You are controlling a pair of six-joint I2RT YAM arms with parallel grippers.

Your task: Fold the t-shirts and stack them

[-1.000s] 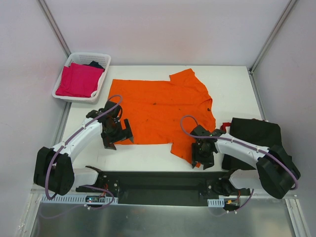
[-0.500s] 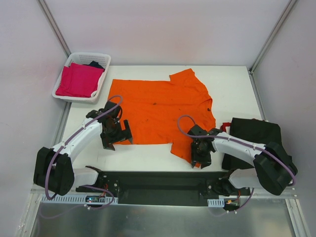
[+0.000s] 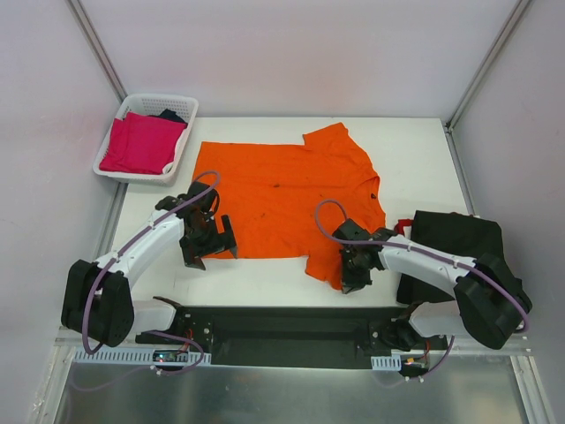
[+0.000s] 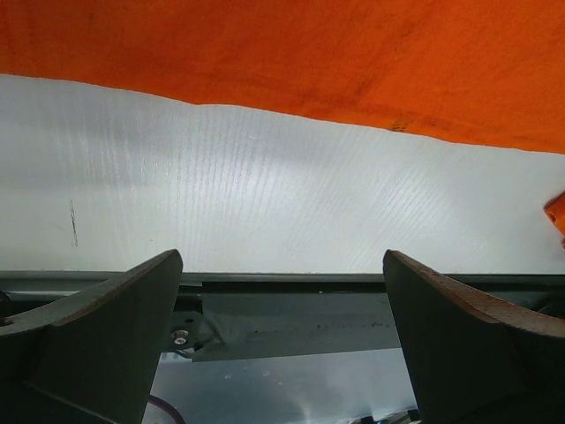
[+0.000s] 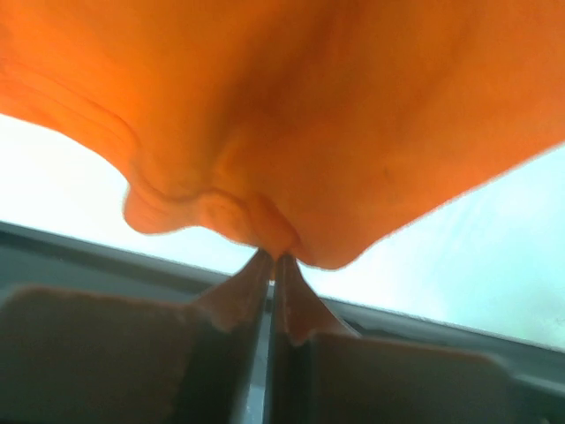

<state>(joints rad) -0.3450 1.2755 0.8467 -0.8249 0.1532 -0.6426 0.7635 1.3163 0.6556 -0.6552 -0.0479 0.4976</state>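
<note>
A bright orange t-shirt [image 3: 291, 194] lies spread flat on the white table [image 3: 265, 278], its near sleeve pointing toward the right arm. My right gripper [image 3: 350, 278] is shut on that near edge; in the right wrist view the orange cloth [image 5: 309, 106] bunches into the closed fingertips of the right gripper [image 5: 274, 258]. My left gripper [image 3: 212, 243] stands wide open at the shirt's near left corner, holding nothing. In the left wrist view the shirt's hem [image 4: 309, 53] lies beyond the open left gripper [image 4: 282, 291]. Black t-shirts [image 3: 450, 247] are piled at the right. A magenta-pink t-shirt [image 3: 141, 143] lies in the basket.
The white lattice basket [image 3: 159, 99] stands at the back left, on the table's corner, with a dark cloth behind the pink one. A black rail [image 3: 282, 322] runs along the near edge between the arm bases. Grey walls close in both sides.
The right gripper has closed on the orange shirt's near edge and shifted slightly left and away from the rail. The left arm has stayed put.
</note>
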